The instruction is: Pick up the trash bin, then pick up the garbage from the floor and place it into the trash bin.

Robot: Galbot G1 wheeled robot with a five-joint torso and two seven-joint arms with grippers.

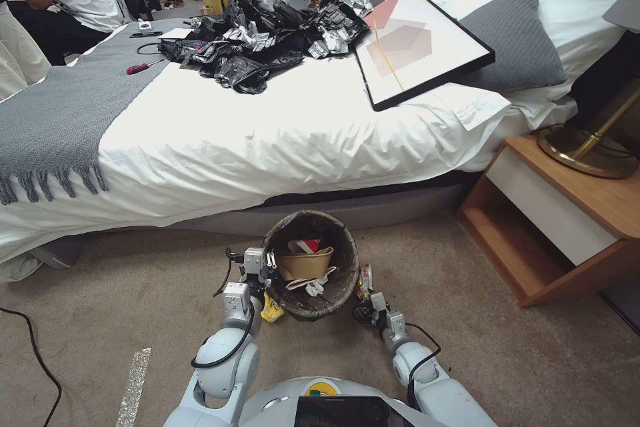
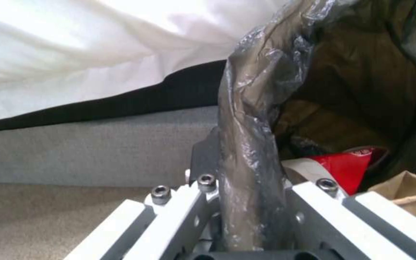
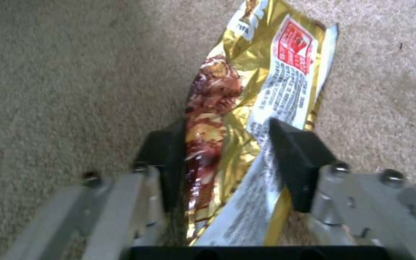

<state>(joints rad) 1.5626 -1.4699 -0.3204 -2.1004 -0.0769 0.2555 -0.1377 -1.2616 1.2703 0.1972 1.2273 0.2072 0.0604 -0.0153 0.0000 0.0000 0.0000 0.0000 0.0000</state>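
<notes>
Left end effector [image 2: 246,202] clamped on bag-lined trash bin [image 1: 340,280] rim, right end effector [image 3: 227,162] apart around crinkled gold wrapper [image 3: 246,108]

Beige carpet floor [image 1: 520,353] beside a bed.
The trash bin [image 1: 341,291] stands between the left gripper [image 1: 261,275] and right gripper [image 1: 367,293]; a gold snack wrapper [image 3: 246,108] lies between the right gripper's fingers.

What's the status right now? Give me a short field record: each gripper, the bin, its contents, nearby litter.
left gripper: shut on the trash bin's bagged rim
right gripper: fingers around a gold snack wrapper, gap on one side, over the carpet
trash bin: upright, between both arms, near the bed
bin contents: brown paper bowl, red cup, white scraps
nearby litter: yellow wrapper beside the bin
</notes>
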